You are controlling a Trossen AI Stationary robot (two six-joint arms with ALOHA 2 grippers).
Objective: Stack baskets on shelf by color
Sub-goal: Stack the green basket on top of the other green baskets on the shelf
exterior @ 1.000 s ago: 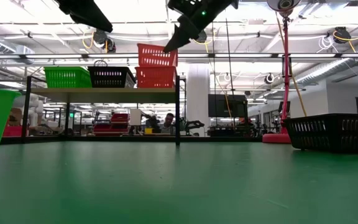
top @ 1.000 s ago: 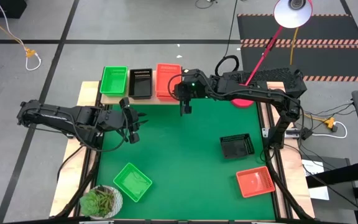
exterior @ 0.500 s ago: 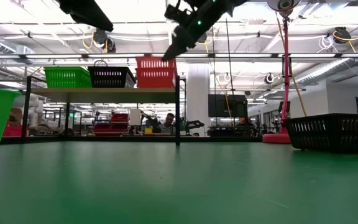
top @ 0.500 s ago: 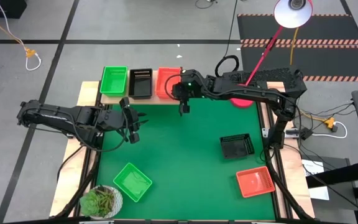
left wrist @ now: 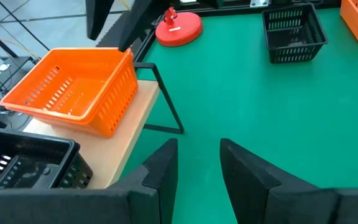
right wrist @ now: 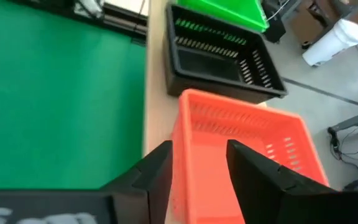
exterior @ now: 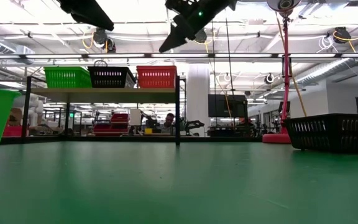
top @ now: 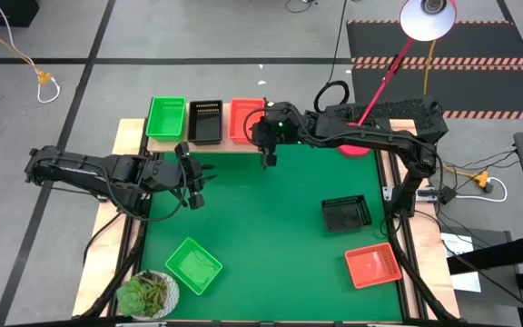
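On the green mat [top: 261, 236], the wooden shelf [top: 234, 145] carries green, black and red baskets [top: 247, 120] side by side. The right gripper [top: 266, 160] hovers beside it, parted and empty, and the left gripper [top: 196, 186] likewise waits over the mat. A green basket [top: 193, 265], a black basket [top: 346, 213] and a red basket [top: 371, 265] remain unstacked on the mat.

White lettering, partly cut off and ending in "om", on the black part at the lower left of the right wrist view; otherwise no nos. or signs readable.

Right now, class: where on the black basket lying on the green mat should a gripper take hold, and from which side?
Grip one thin side wall of the black basket from straight above. It sits upright and open-topped on the green mat, apart from its neighbours, so one finger can likely drop inside, one outside.
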